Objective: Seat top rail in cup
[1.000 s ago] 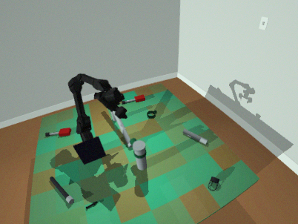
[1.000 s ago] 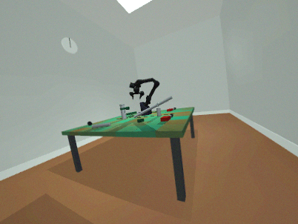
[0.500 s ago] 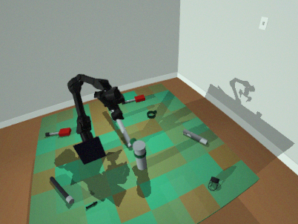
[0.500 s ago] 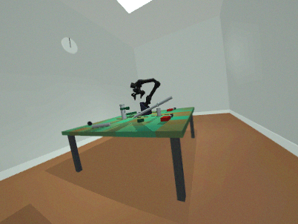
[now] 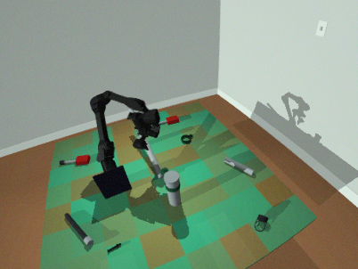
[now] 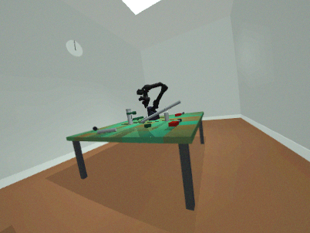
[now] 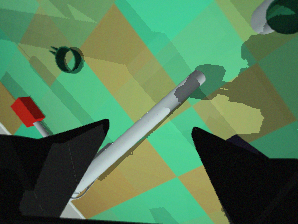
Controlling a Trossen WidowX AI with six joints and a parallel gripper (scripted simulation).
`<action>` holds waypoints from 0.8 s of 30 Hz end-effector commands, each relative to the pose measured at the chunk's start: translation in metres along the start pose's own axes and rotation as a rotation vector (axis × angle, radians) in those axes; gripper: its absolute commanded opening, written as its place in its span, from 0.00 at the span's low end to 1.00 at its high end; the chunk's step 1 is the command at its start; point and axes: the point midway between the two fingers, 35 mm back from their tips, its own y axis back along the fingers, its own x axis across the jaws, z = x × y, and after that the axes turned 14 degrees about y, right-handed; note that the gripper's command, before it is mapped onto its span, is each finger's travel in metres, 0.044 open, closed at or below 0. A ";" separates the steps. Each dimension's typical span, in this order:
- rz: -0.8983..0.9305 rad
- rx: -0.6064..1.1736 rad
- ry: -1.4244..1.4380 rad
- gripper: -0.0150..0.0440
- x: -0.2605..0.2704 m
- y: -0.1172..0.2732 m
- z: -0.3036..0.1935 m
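The pale grey rail (image 5: 152, 157) (image 6: 162, 112) (image 7: 142, 127) slopes, its cut end low near the table and its far end raised. A thin loop (image 7: 84, 194) shows around it beside the left finger. The big post (image 5: 174, 198) (image 6: 129, 119) stands upright with its dark green band (image 5: 173, 189) up near the cap; the green cup (image 6: 133, 113) hangs at its side. The cut end is outside the cup, below its height. My gripper (image 5: 147, 139) (image 6: 143, 102) (image 7: 151, 126) is open and empty above the rail; in the wrist view the left finger hides part of the rail.
Red-ended tools (image 5: 83, 160) (image 5: 173, 120) lie left and behind. A dark green ring (image 5: 186, 142) (image 7: 68, 71) lies to the right of the rail. A grey tube (image 5: 239, 166) lies right, a dark tube (image 5: 77, 228) front left, and a small black ringed part (image 5: 262, 218) front right.
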 end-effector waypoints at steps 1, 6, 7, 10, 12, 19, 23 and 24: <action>-0.214 0.100 -0.702 1.00 0.008 -0.042 -0.012; -0.219 0.100 -0.715 1.00 0.008 -0.043 -0.013; -0.219 0.100 -0.715 1.00 0.008 -0.043 -0.013; -0.219 0.100 -0.715 1.00 0.008 -0.043 -0.013; -0.219 0.100 -0.715 1.00 0.008 -0.043 -0.013; -0.219 0.100 -0.715 1.00 0.008 -0.043 -0.013; -0.218 0.100 -0.715 1.00 0.004 -0.066 -0.016; -0.218 0.101 -0.715 1.00 0.003 -0.072 -0.017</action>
